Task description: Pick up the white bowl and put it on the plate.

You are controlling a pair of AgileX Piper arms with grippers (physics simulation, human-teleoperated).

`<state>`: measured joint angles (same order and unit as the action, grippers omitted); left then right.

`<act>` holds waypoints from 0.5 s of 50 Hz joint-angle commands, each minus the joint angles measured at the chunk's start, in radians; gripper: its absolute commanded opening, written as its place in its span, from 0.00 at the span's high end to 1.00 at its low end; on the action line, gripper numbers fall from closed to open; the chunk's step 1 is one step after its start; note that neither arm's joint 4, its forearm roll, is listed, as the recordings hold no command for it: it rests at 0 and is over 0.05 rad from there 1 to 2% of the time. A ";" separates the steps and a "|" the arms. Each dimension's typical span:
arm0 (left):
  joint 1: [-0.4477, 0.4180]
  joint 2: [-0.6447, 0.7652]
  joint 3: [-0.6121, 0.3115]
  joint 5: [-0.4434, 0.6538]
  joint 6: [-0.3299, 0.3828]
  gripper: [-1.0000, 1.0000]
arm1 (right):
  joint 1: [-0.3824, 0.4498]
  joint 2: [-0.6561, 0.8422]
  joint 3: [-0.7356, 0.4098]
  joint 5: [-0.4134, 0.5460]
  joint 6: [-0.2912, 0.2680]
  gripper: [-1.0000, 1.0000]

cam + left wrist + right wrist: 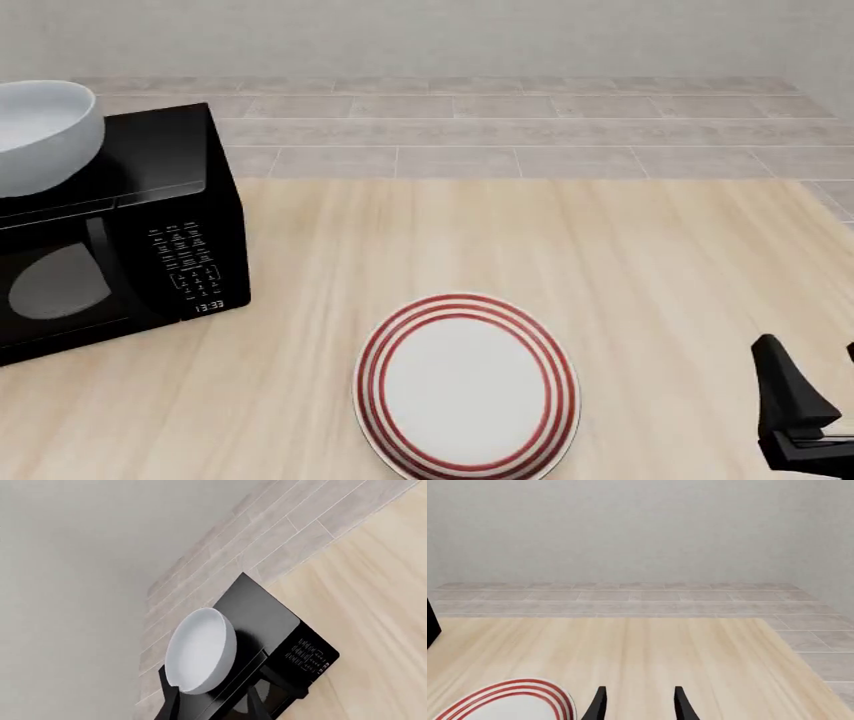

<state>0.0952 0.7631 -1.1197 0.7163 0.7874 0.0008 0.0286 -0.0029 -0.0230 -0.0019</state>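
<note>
The white bowl [40, 135] sits on top of a black microwave at the far left, partly cut off by the edge of the front view. In the left wrist view the bowl [200, 650] lies right at my left gripper [210, 682]. The jaws stand apart, one dark finger [168, 692] overlapping the bowl's near rim. The left arm is out of the front view. The red-ringed plate [467, 385] lies flat on the table near the front middle, also in the right wrist view [514, 702]. My right gripper [817, 378] [639, 700] is open and empty, right of the plate.
The black microwave [160, 150] [267, 615] stands on the wooden table at the left, door and keypad facing front. A tiled strip and a pale wall run behind the table. The table's right edge [787, 645] is near the right arm.
</note>
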 commanded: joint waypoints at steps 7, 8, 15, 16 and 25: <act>0.034 0.119 0.034 -0.097 0.050 0.00 | 0.000 -0.001 0.001 0.000 0.000 0.00; 0.034 0.119 0.034 -0.097 0.050 0.00 | 0.000 -0.001 0.001 0.000 0.000 0.00; 0.043 0.149 0.023 -0.103 0.052 0.00 | -0.001 -0.001 0.001 0.000 0.000 0.00; 0.042 0.149 0.029 -0.103 0.052 0.00 | 0.000 -0.001 0.001 0.000 0.000 0.00; 0.051 0.165 0.050 -0.118 0.051 0.00 | 0.000 -0.001 0.001 0.000 0.000 0.00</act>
<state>0.1375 0.9062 -1.1011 0.6266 0.8341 0.0008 0.0288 -0.0029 -0.0233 -0.0019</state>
